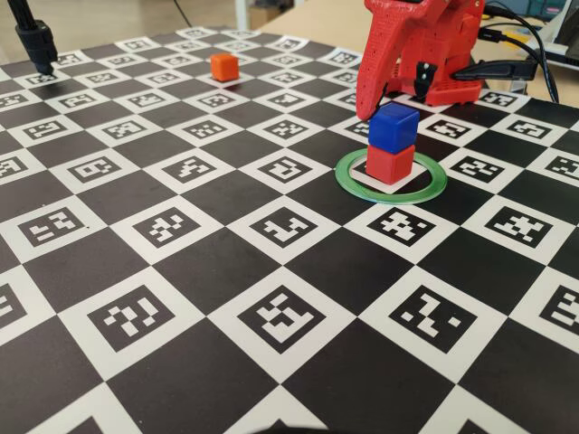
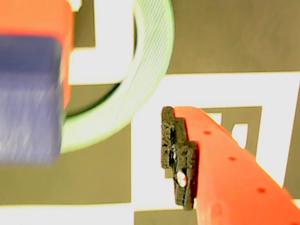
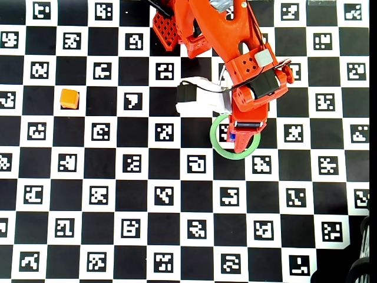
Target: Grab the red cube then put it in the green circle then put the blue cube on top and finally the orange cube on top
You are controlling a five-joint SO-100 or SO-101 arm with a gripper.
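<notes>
The red cube (image 1: 390, 164) stands inside the green circle (image 1: 362, 188) with the blue cube (image 1: 393, 127) stacked on it, slightly skewed. My gripper (image 1: 393, 98) hovers just above and behind the blue cube, with its jaws apart and nothing between them. In the wrist view one padded finger (image 2: 174, 154) stands well clear of the blurred blue cube (image 2: 28, 98); the red cube (image 2: 33, 16) and the green circle (image 2: 145, 79) show beyond it. The orange cube (image 1: 223, 65) sits alone on a white square at the far left. In the overhead view my gripper (image 3: 240, 131) covers the stack inside the green circle (image 3: 221, 147), and the orange cube (image 3: 69, 98) lies far left.
The board is a black-and-white chequer mat of marker squares. A black stand (image 1: 36, 41) rises at the far left corner. The arm's base and cables (image 1: 516, 50) fill the far right. A white camera mount is fixed to the arm.
</notes>
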